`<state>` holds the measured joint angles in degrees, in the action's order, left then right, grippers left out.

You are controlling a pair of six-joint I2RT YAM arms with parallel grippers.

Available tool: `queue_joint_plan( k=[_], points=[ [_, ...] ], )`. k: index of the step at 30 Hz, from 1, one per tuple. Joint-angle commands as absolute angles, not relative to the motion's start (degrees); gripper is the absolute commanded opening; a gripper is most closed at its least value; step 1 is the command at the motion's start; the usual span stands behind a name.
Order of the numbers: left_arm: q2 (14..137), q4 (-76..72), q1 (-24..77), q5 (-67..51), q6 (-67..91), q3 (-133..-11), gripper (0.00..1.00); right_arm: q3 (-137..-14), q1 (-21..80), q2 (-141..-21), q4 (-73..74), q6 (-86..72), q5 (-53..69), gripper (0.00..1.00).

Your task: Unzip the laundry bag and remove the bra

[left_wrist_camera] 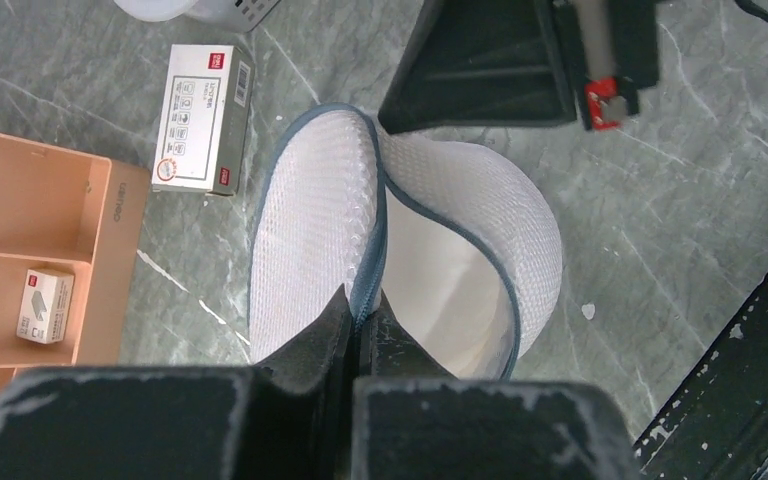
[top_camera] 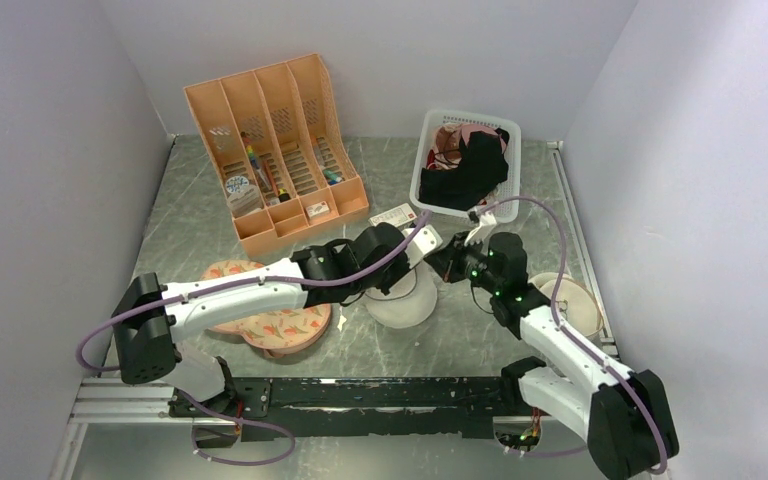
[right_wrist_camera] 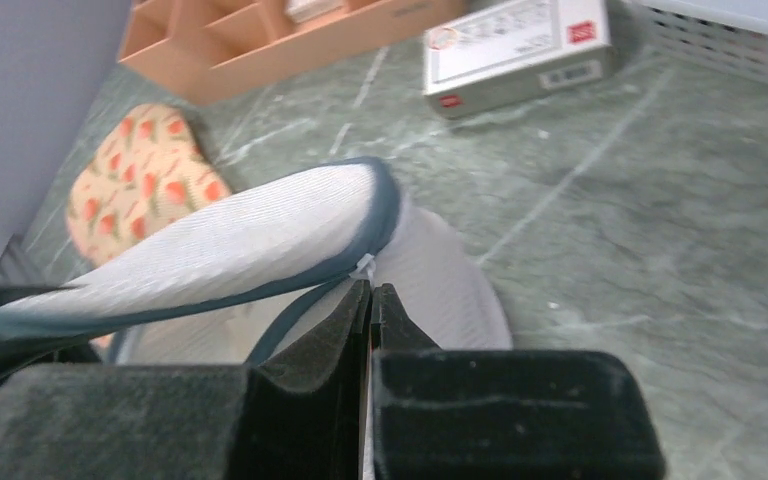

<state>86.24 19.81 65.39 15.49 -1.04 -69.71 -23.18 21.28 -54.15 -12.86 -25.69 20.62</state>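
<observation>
The laundry bag (top_camera: 405, 303) is a round white mesh pouch at the table's middle. In the left wrist view its grey zipper rim is parted and the lid (left_wrist_camera: 310, 230) stands lifted off the bowl half (left_wrist_camera: 520, 240). My left gripper (left_wrist_camera: 365, 312) is shut on the lid's zipper rim. My right gripper (right_wrist_camera: 371, 288) is shut on a small white zipper tab at the rim's far end; it also shows in the left wrist view (left_wrist_camera: 520, 60). A smooth cream-white surface (left_wrist_camera: 440, 285) shows inside; I cannot tell whether it is the bra.
An orange file organiser (top_camera: 275, 150) stands at the back left. A white basket (top_camera: 472, 116) holds black and pink garments. A white box (top_camera: 392, 215) lies behind the bag. The pink carrot-patterned pad (top_camera: 280, 325) lies to the left, and a beige round case (top_camera: 570, 300) to the right.
</observation>
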Motion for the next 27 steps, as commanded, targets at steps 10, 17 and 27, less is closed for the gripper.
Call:
queue_joint_plan(
  k=[10,17,27],
  points=[
    [84.16,16.36,66.27,22.60,-0.96,-69.40,0.21,-22.89,14.44,-55.41,-17.07,-25.12,30.06,0.00],
    [84.89,16.46,66.27,23.09,-0.78,-69.51,0.63,-21.28,14.58,-53.51,-21.75,-26.74,43.05,0.00],
    [86.12,17.29,66.31,22.70,-0.53,-70.14,0.67,-21.67,16.83,-51.49,-19.90,-27.23,45.22,0.00]
  ],
)
